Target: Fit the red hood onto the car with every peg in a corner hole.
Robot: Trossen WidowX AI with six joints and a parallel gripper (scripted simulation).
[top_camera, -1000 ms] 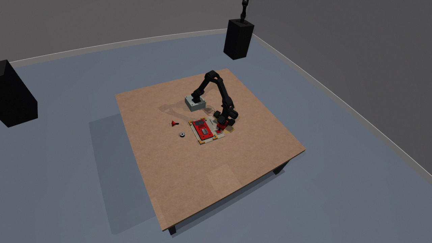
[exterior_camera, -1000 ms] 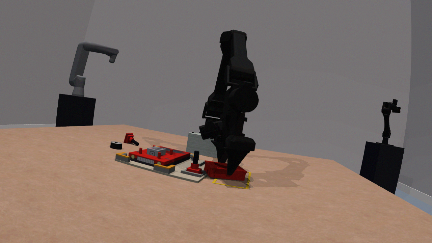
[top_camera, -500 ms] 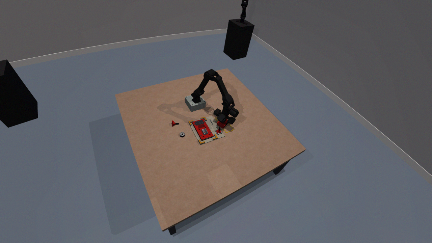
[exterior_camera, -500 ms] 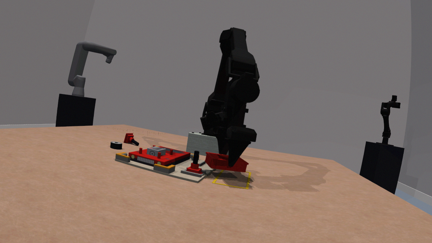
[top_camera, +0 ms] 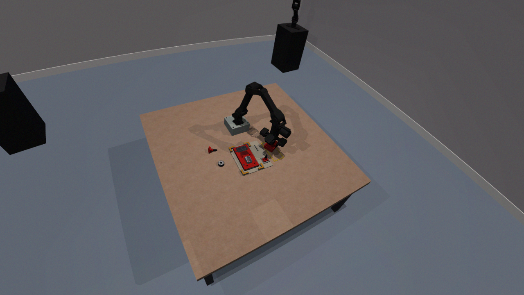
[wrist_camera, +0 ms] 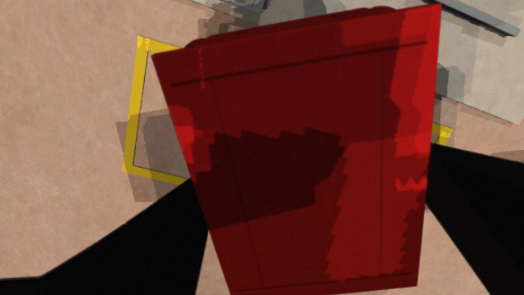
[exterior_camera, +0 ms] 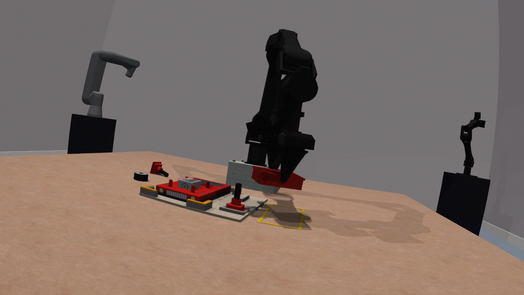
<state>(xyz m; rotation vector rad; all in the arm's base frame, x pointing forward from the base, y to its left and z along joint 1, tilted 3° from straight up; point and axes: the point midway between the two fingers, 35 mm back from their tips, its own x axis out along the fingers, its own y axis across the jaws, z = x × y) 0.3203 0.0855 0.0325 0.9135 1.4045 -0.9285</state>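
Observation:
The red hood (top_camera: pixel 270 146) (exterior_camera: pixel 262 176) (wrist_camera: pixel 286 102) is held clear of the table with its flat roof toward the wrist camera. In the exterior view it slopes down to the right. My gripper (exterior_camera: pixel 278 175) (wrist_camera: pixel 304 170) is shut on the hood, one finger on each side. The red chassis (top_camera: pixel 240 153) (exterior_camera: pixel 216 189) sits in its jig (top_camera: pixel 256 147) (exterior_camera: pixel 254 201), to the left of the hood in the exterior view. The grey engine block (top_camera: pixel 248 159) (exterior_camera: pixel 189 183) is on the deck, with upright red pegs (exterior_camera: pixel 170 182) around it. The hood's corner holes are hidden.
A red piece with a black stem (top_camera: pixel 265 159) (exterior_camera: pixel 237 203) stands upright on the jig's near side. A yellow outline (exterior_camera: pixel 280 225) (wrist_camera: pixel 136 106) lies beneath the hood. A black wheel (top_camera: pixel 220 163) (exterior_camera: pixel 141 176) and another red piece (top_camera: pixel 210 150) (exterior_camera: pixel 156 167) lie beyond the chassis.

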